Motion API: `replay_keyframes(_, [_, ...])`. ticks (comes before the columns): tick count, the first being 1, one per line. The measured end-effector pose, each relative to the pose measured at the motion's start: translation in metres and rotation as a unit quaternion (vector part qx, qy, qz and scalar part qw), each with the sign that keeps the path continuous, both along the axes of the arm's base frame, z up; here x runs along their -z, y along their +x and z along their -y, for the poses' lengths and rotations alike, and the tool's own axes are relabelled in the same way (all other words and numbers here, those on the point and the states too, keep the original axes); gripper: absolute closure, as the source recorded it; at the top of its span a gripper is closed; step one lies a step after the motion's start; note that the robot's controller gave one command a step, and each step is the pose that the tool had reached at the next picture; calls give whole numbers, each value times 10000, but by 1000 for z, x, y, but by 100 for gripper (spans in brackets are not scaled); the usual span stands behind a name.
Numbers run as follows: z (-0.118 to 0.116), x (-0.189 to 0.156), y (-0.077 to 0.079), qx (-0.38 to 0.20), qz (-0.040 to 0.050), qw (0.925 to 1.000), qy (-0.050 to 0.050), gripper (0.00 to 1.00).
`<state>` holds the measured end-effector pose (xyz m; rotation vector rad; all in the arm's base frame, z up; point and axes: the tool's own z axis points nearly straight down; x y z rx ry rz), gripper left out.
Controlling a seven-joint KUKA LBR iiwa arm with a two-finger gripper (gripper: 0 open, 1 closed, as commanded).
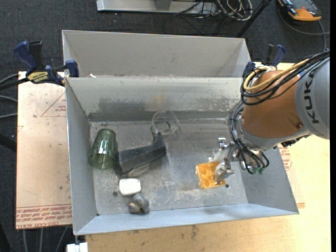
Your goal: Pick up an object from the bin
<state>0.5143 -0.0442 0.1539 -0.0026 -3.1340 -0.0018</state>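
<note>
My gripper (224, 159) hangs low in the right part of the bin, under the orange cover. It is right at the upper right edge of a crumpled orange thing (207, 175) lying on the bin floor. From here I cannot tell whether it touches or grips that thing. A clear, ring-like plastic piece (164, 122) lies farther back, near the middle of the bin.
A dark grey wedge-shaped block (140, 159) lies left of the middle. A green translucent cup (103, 148) lies on its side by the left wall. A small white block (129, 186) and a grey lump (138, 206) sit near the front left.
</note>
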Motion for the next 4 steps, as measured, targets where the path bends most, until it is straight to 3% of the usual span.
replay_keyframes(1, [0,-4,2,-6,36,10000,-3,0])
replay_keyframes(2, [3,71,12,-19,39,10000,2,100])
replay_keyframes(3, [3,71,12,-21,40,10000,1,100])
replay_keyframes(4, [-14,-72,41,-1699,44,9855,5,100])
